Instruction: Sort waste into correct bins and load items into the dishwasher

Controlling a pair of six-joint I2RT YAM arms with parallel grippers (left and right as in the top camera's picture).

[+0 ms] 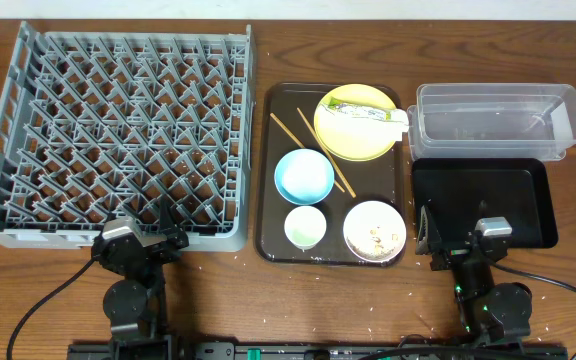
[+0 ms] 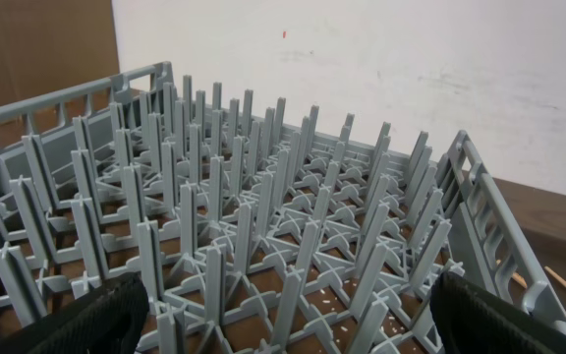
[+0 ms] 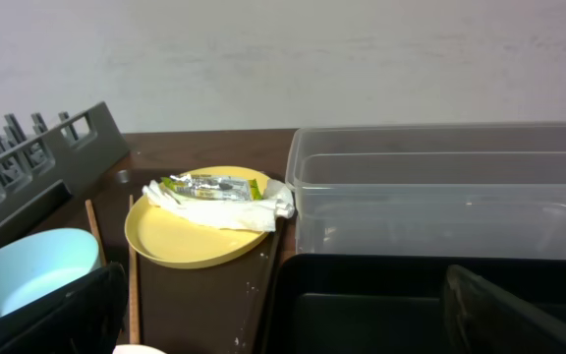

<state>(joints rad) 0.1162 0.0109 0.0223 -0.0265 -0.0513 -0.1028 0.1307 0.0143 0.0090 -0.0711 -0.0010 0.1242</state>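
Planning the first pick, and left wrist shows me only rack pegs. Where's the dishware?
Observer: All on the brown tray right of the rack: yellow plate, blue bowl, white bowl, small cup, chopsticks.
Operator: And the trash?
Observer: A wrapper and a crumpled white napkin lie across the yellow plate's far edge.
Operator: Bins?
Observer: Right of the brown tray: the clear tub at the back, the black tray directly in front of it.
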